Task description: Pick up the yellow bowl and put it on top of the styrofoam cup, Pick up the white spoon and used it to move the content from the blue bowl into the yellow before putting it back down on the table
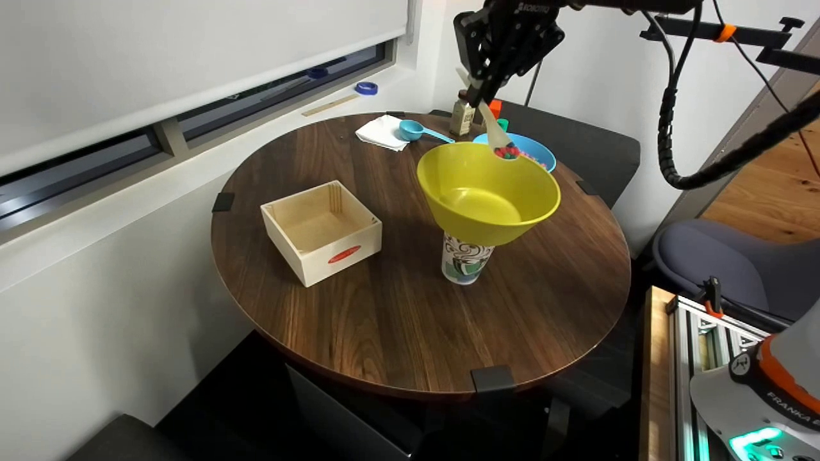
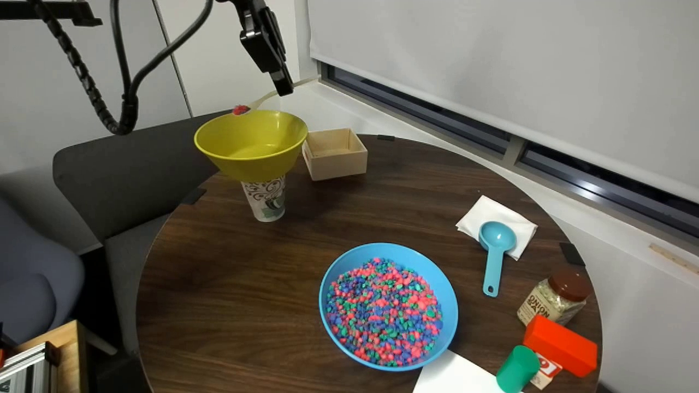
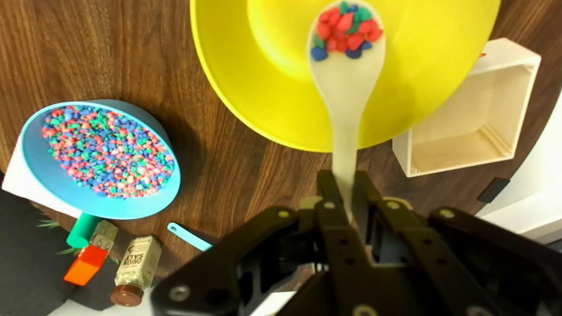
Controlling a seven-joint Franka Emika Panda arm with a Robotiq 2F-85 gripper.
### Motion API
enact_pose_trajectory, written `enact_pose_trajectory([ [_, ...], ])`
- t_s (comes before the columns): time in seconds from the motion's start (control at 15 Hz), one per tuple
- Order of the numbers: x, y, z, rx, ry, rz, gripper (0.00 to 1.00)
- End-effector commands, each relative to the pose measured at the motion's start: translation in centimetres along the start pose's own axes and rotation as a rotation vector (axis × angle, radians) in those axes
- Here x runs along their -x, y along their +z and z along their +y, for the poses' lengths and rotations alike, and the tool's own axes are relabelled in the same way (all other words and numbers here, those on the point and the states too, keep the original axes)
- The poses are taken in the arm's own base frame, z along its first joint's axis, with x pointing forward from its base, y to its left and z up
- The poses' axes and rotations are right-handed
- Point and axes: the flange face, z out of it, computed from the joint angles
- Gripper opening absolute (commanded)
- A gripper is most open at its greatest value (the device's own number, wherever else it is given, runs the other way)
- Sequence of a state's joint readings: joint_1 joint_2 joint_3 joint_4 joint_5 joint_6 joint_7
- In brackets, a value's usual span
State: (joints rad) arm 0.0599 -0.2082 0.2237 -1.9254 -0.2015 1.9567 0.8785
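My gripper [image 3: 344, 180] is shut on the handle of the white spoon [image 3: 347, 96]; it also shows in both exterior views [image 1: 479, 93] [image 2: 283, 84]. The spoon carries a small heap of red, green and blue content [image 3: 347, 30] and is above the yellow bowl [image 1: 490, 203] [image 2: 254, 152], near its rim. The bowl's visible inside is bare yellow. It sits on top of the styrofoam cup [image 1: 462, 264] [image 2: 266, 197], which is hidden in the wrist view. The blue bowl [image 2: 449, 305] [image 3: 40, 160] holds much content and stands on the table [image 1: 397, 333].
An open wooden box [image 1: 323, 234] [image 3: 465, 127] stands beside the cup. A blue measuring scoop [image 2: 494, 265] lies partly on a white napkin [image 2: 524, 226]. A seasoning jar [image 2: 551, 300], red block [image 2: 560, 345] and green cylinder [image 2: 516, 368] stand near the blue bowl.
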Motion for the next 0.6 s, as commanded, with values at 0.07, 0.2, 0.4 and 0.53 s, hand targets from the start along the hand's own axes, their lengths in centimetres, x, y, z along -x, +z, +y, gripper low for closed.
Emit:
enact_pose_trajectory([
  [0.07, 1.4, -0.9, -0.2, 0.115, -0.081, 0.114, 0.03],
  [0.2, 1.3, -1.1, -0.7, 0.13, -0.105, 0.198, 0.03],
  [0.4, 1.4, -1.3, -1.6, 0.132, -0.109, 0.3, 0.03],
  [0.53, 1.5, -1.5, -2.3, 0.125, -0.102, 0.358, 0.03],
])
